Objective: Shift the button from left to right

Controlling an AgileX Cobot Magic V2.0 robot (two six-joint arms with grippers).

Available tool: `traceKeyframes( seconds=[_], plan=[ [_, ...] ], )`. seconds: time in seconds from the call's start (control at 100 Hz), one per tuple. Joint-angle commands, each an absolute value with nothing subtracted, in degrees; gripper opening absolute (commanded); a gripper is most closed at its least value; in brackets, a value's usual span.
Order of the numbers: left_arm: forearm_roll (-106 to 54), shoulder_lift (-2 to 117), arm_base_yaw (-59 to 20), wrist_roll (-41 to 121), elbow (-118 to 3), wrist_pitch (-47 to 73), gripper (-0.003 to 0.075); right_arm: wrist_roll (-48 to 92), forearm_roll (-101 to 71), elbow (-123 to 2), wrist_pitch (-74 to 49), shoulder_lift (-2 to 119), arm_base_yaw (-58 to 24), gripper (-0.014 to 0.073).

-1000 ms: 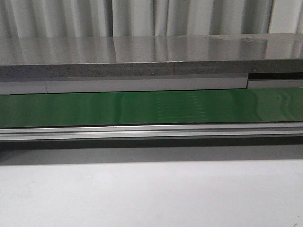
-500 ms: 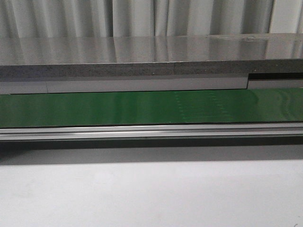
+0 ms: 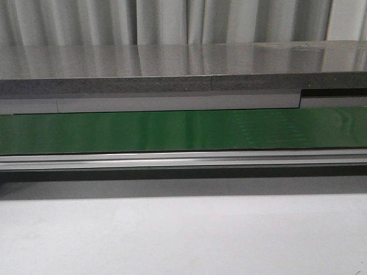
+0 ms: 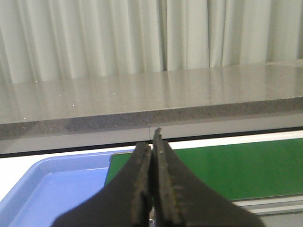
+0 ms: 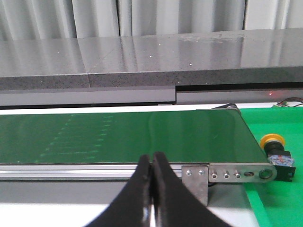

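Button (image 5: 277, 156), a small push-button switch with a round yellow-orange mushroom cap on a black boxy body, is seen only in the right wrist view. It lies on a bright green surface (image 5: 279, 203) just beyond the end of the dark green conveyor belt (image 5: 132, 137), close beside the silver metal end bracket (image 5: 236, 173) of the belt frame. Its cap is turned away from the camera and its body, with small reddish and blue marks, is nearer the camera. It is not touched by either gripper.

The right gripper (image 5: 152, 189) is shown with its two black fingers pressed together and nothing between them; it is held in front of the belt's aluminium side rail (image 5: 85, 171), well apart from the button.

The left gripper (image 4: 152, 189) is likewise closed, its dark fingers meeting along a thin seam with nothing clamped. Behind it a light blue plastic tray (image 4: 52, 189) is seen beside the other end of the green belt (image 4: 236, 170).

In the front view, the belt (image 3: 172, 130) is seen running across the frame above a white tabletop (image 3: 183, 235), with a grey stone-like shelf (image 3: 172, 69) and pale pleated curtains (image 3: 172, 20) behind. Neither gripper nor the button is visible in that view.
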State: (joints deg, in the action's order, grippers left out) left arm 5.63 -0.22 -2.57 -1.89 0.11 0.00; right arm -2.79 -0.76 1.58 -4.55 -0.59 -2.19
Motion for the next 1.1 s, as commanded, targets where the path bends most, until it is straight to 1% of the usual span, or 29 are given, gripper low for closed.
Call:
traceKeyframes(
  seconds=[0.0,1.09],
  plan=[
    [5.3,-1.8,-3.0,-2.7,2.0,-4.1,-0.002,-2.8,-0.5,0.7,0.5,-1.8,-2.2,-0.0068],
    [5.3,-1.9,-3.0,-2.7,2.0,-4.8,-0.002,-2.8,-0.5,0.7,0.5,-1.8,-2.2,-0.0068]
  ],
)
